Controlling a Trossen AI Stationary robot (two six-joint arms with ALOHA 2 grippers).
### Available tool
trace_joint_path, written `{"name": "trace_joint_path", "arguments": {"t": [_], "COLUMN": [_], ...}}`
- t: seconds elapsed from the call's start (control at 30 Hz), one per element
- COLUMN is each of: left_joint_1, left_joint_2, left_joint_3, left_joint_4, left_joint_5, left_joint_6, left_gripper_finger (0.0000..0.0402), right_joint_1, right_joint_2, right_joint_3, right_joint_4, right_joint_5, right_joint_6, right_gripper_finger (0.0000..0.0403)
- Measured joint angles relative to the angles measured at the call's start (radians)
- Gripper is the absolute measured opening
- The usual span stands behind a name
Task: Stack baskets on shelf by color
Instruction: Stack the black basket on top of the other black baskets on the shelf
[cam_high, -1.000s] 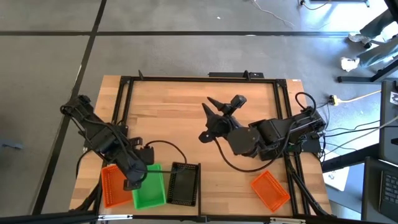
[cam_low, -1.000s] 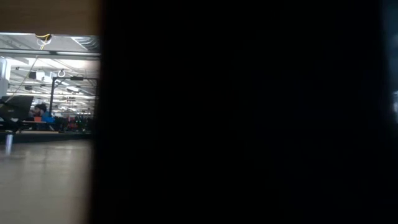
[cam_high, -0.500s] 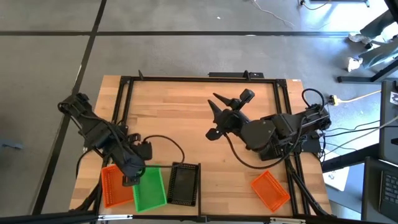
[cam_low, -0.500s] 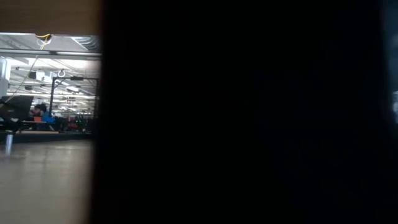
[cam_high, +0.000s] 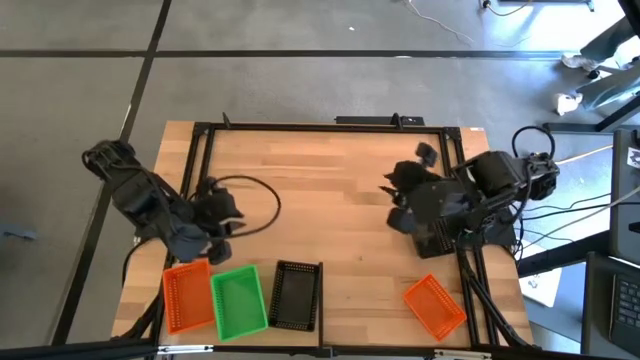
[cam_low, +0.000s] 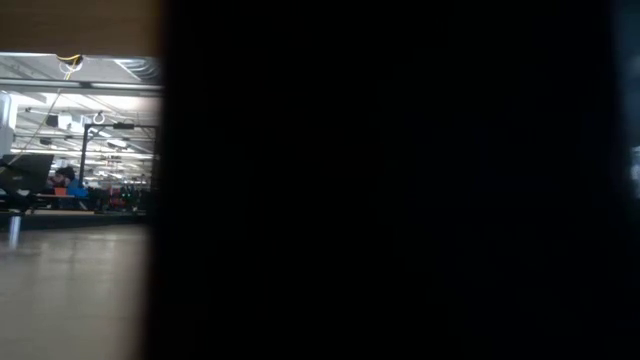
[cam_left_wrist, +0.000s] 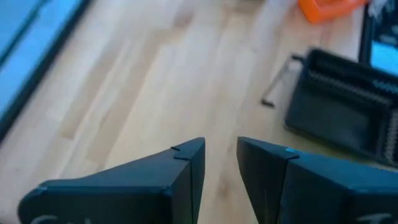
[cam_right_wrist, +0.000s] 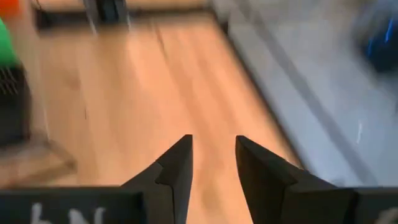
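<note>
**A:** One table (cam_high: 320, 250) fills the high view, inside a black frame (cam_high: 300, 127). What stands on it?

**B:** Two arms and five baskets. The left arm (cam_high: 140, 200) reaches in from the left edge and the right arm (cam_high: 470, 200) is folded at the right edge. Along the near edge, side by side, lie an orange basket (cam_high: 185, 296), a green basket (cam_high: 238, 301) and a black basket (cam_high: 296, 295). A second orange basket (cam_high: 435, 306) lies well apart at the near right corner, and a second black one lies partly under the right arm. No basket is stacked, and no shelf can be told from the tabletop.

**A:** And the grippers?

**B:** The left gripper (cam_high: 218, 205) hangs over bare wood behind the row. In its wrist view the fingers (cam_left_wrist: 186, 165) stand a little apart with nothing between. The right gripper (cam_high: 405, 190) sits near the right frame rail, fingers likewise apart and empty.

**A:** What could go wrong from here?

**B:** Likely three things:
- The row is tight, so a finger lowered onto a shared wall may catch two baskets or shove a neighbour.
- The lattice sides look thin and light, so a shallow pinch may let a basket tilt or drop.
- The two orange baskets are far apart, so uniting them may bring the arms across each other.

**A:** What differs from a second earlier?

**B:** The left gripper was over the green basket and is now drawn back from it. The right gripper was at mid-table and has retreated to the right. The baskets lie as before.
</note>
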Motion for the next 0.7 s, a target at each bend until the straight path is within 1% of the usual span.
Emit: {"name": "trace_joint_path", "arguments": {"t": [0.07, 0.1, 0.17, 0.23, 0.4, 0.53, 0.7], "left_joint_1": [0.0, 0.001, 0.001, 0.001, 0.001, 0.001, 0.001], "left_joint_2": [-0.015, -0.018, -0.023, -0.025, -0.025, -0.025, -0.025], "left_joint_3": [0.0, 0.0, 0.0, 0.0, 0.0, 0.0, 0.0], "left_joint_4": [0.0, 0.0, 0.004, 0.01, 0.015, 0.018, 0.028], "left_joint_5": [-0.038, -0.057, -0.094, -0.129, -0.148, -0.148, -0.148], "left_joint_6": [0.0, -0.001, -0.001, -0.007, -0.009, -0.009, -0.01], "left_gripper_finger": [0.0083, 0.0083, 0.0083, 0.0083, 0.0083, 0.0083, 0.0083], "right_joint_1": [-0.014, -0.024, -0.04, -0.063, -0.102, -0.126, -0.163], "right_joint_2": [-0.002, -0.005, -0.031, -0.039, -0.04, -0.101, -0.174], "right_joint_3": [-0.002, -0.017, -0.072, -0.113, -0.284, -0.47, -0.664], "right_joint_4": [-0.143, -0.127, -0.062, 0.0, -0.13, -0.043, -0.026], "right_joint_5": [-0.091, -0.143, -0.268, -0.34, -0.367, -0.431, -0.509], "right_joint_6": [0.154, 0.212, 0.264, 0.349, 0.554, 0.574, 0.671], "right_gripper_finger": [0.0123, 0.0123, 0.0123, 0.0123, 0.0123, 0.0123, 0.0123]}}
